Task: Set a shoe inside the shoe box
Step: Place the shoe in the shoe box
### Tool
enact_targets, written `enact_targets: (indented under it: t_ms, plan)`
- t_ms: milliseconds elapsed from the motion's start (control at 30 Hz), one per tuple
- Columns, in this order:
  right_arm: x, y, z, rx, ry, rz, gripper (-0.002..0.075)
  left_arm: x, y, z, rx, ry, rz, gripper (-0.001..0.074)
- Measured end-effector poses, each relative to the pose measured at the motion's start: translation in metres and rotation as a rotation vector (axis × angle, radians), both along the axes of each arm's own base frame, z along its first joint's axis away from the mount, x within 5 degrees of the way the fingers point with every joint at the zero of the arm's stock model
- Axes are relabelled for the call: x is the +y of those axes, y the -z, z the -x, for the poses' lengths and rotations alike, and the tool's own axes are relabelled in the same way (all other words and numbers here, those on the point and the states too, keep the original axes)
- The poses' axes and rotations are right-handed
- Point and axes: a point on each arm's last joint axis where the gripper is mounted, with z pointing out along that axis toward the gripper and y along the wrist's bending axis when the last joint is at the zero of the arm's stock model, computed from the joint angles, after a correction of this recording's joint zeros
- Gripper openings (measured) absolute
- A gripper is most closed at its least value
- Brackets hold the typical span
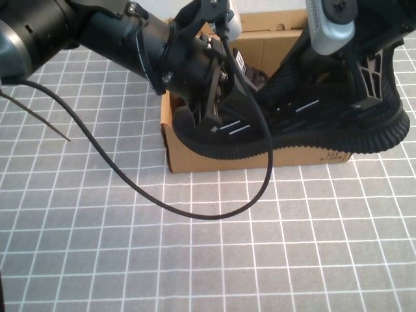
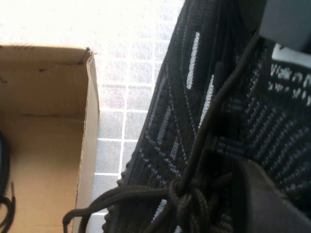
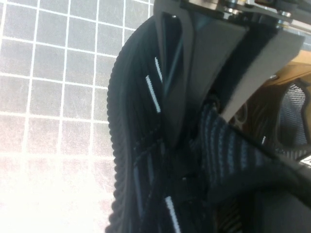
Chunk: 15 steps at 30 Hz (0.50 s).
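Right gripper (image 1: 364, 97) clamped on shoe (image 1: 305, 123) heel; left gripper (image 1: 218, 107) at toe, grip unclear. Shoe lengthwise over shoe box (image 1: 260, 159).

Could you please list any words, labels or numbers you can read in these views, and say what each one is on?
None can be read.
Black tongue tag on the shoe: print too blurred.
Shoe box: small dark print too small.
Left gripper and right gripper, both on the shoe: no markings.
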Motion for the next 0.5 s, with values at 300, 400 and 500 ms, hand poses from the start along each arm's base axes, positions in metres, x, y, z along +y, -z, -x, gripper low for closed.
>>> enact_targets:
  t_ms: [300, 400, 500]
  plan:
    - [-0.003, 0.000, -0.001, 0.119, 0.181, -0.050, 0.0201, 0.001, 0.005, -0.004, 0.029, -0.045, -0.026, 0.0043]
    - [-0.006, -0.001, -0.001, 0.136, 0.249, -0.048, 0.0289, 0.000, 0.008, -0.007, 0.022, -0.056, -0.035, 0.0039]
    - [-0.010, -0.004, 0.000, 0.145, 0.302, -0.043, 0.0309, 0.000, 0.009, -0.010, 0.008, -0.077, -0.031, 0.0034]
